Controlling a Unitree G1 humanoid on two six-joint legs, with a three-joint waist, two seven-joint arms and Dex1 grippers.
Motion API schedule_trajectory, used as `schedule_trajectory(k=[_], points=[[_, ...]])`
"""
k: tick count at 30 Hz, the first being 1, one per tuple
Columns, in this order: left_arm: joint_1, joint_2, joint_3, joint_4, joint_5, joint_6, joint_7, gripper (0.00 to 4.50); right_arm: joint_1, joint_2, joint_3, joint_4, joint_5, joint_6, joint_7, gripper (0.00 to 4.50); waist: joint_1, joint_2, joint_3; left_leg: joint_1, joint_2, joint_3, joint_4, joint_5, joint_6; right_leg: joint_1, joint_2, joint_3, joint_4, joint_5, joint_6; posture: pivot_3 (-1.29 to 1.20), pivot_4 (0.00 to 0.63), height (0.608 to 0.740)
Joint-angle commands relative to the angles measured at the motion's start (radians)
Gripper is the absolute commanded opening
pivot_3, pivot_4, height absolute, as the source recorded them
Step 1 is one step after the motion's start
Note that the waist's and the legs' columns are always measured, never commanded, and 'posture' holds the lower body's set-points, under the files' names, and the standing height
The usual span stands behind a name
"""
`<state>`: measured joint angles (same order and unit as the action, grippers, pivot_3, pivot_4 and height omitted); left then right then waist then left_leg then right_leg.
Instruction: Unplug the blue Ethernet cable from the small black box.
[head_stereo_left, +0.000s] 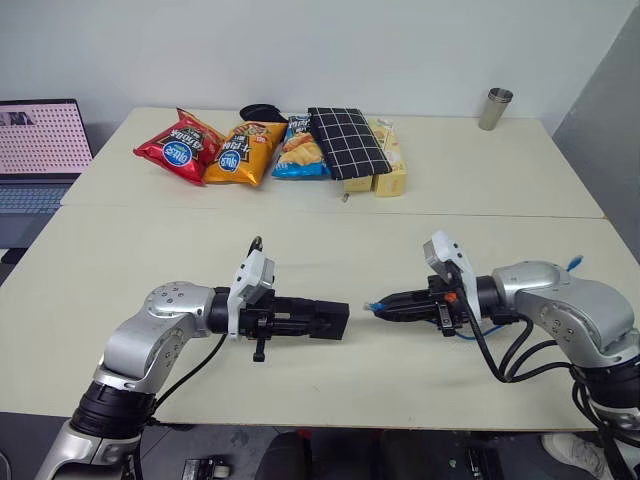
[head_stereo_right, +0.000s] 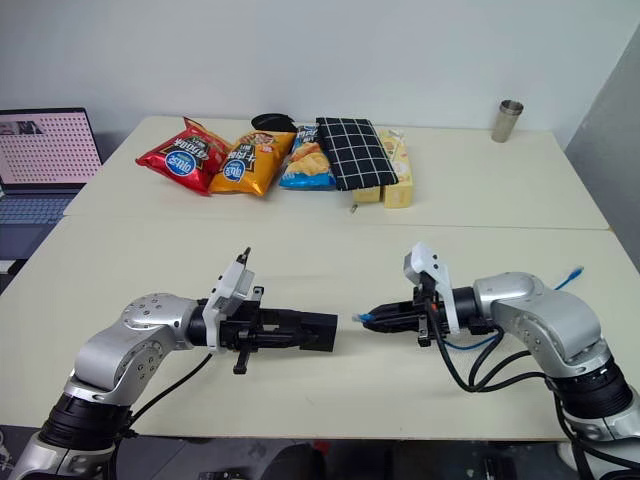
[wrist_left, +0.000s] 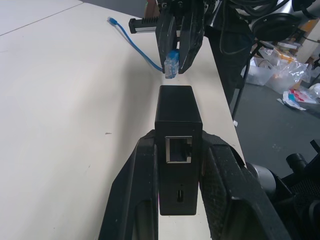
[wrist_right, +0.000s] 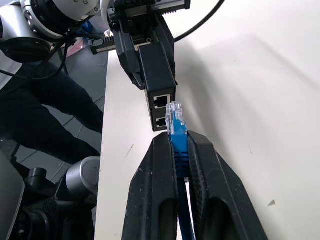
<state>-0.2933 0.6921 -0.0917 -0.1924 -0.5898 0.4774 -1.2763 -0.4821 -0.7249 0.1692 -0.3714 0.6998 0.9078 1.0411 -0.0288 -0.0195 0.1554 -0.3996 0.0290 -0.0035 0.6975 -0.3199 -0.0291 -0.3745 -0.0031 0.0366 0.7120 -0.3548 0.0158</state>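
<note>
- The big pale cream table (head_stereo_left: 330, 225) takes up most of the scene; it looks like two tabletops pushed together, with a seam running across the middle.
- An open laptop with a pinkish dotted screen (head_stereo_left: 40, 135) sits off the far left corner.
- Along the far side there's a row of snacks: a red crisp bag (head_stereo_left: 178, 147), an orange crisp bag (head_stereo_left: 240, 153), a blue crisp bag (head_stereo_left: 301, 148), then a black pouch with a white grid pattern (head_stereo_left: 347, 142) lying partly over a yellow packet (head_stereo_left: 389, 158).
- A small metal cup (head_stereo_left: 495, 108) stands alone near the far right corner.
- The left gripper (head_stereo_left: 315, 319) points across toward the right and is clamped tight on the small matte black box (head_stereo_left: 328, 320), one finger on each side. The box is held up off the table, near the front edge. In the left wrist view it has an open port facing the camera.
- The right gripper (head_stereo_left: 385, 303) points back at it, fingers squeezed together on the thin bright blue Ethernet cable (wrist_right: 176, 131) just behind its clear-blue plug.
- The plug is out of the box: there's a visible gap between the plug tip and the box's ports, with the two lined up end to end.
- The rest of the cable trails back under the right arm, and its other plug end (head_stereo_left: 574, 264) lies on the table near the right edge.
</note>
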Motion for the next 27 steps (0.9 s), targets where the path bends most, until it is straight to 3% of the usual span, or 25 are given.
schedule_trajectory(k=[1, 4, 8, 12, 14, 18, 23, 27], points=[[-0.004, 0.002, 0.021, -0.016, -0.003, -0.008, 0.007, 0.77, 0.0, 0.01, -0.028, -0.016, -0.008, -0.031, -0.02, 0.01, 0.0, 0.0, 0.0, 0.0, 0.0, 0.0, 0.0, 0.0, 0.0, 0.0, 0.0, 0.0, 0.0, 0.0, 0.0, 0.0, 0.15, 0.74], [0.001, -0.003, 0.047, -0.005, -0.002, -0.002, 0.05, 0.77, -0.031, 0.06, -0.018, 0.107, -0.145, -0.14, -0.127, 0.01, 0.0, 0.0, 0.0, 0.0, 0.0, 0.0, 0.0, 0.0, 0.0, 0.0, 0.0, 0.0, 0.0, 0.0, 0.0, 0.0, 0.15, 0.74], [0.013, -0.021, 0.071, 0.009, 0.021, -0.012, 0.13, 0.77, -0.086, 0.111, 0.072, 0.386, -0.475, -0.38, -0.369, 0.01, -0.001, 0.0, 0.0, 0.0, 0.0, 0.001, 0.0, 0.0, -0.001, 0.0, 0.0, 0.001, 0.001, 0.0, 0.0, 0.0, 0.15, 0.74], [0.008, -0.036, 0.081, 0.019, 0.033, -0.009, 0.182, 0.77, -0.113, 0.155, 0.079, 0.569, -0.594, -0.488, -0.467, 0.01, -0.001, 0.0, 0.0, 0.0, 0.0, 0.002, 0.0, 0.002, -0.003, -0.002, 0.0, 0.001, 0.0, 0.0, 0.0, 0.0, 0.15, 0.74], [0.003, -0.044, 0.086, 0.024, 0.039, -0.009, 0.202, 0.77, -0.118, 0.173, 0.067, 0.61, -0.609, -0.509, -0.468, 0.71, -0.002, 0.0, 0.0, -0.001, 0.0, 0.003, 0.0, 0.002, -0.004, -0.003, 0.0, 0.002, 0.001, 0.0, 0.0, 0.0, 0.15, 0.74], [-0.031, -0.085, 0.119, 0.091, 0.093, -0.053, 0.314, 0.77, -0.109, 0.181, 0.03, 0.587, -0.582, -0.485, -0.426, 1.33, -0.002, 0.0, 0.0, -0.001, 0.001, 0.004, 0.0, 0.002, -0.004, -0.004, 0.0, 0.003, 0.003, 0.0, 0.0, 0.0, 0.15, 0.74], [-0.088, -0.149, 0.169, 0.244, 0.226, -0.201, 0.51, 0.77, -0.064, 0.122, 0.005, 0.423, -0.523, -0.438, -0.29, 2.64, 0.0, 0.0, 0.0, -0.001, 0.001, 0.004, 0.0, 0.002, -0.004, -0.004, 0.0, 0.002, 0.002, 0.0, 0.0, 0.0, 0.15, 0.74], [-0.127, -0.188, 0.218, 0.372, 0.281, -0.308, 0.62, 0.77, -0.046, 0.101, -0.028, 0.275, -0.444, -0.397, -0.219, 3.42, 0.0, 0.0, 0.0, -0.002, 0.001, 0.004, 0.0, 0.002, -0.004, -0.005, 0.0, 0.002, 0.002, 0.0, 0.0, 0.0, 0.15, 0.74]])
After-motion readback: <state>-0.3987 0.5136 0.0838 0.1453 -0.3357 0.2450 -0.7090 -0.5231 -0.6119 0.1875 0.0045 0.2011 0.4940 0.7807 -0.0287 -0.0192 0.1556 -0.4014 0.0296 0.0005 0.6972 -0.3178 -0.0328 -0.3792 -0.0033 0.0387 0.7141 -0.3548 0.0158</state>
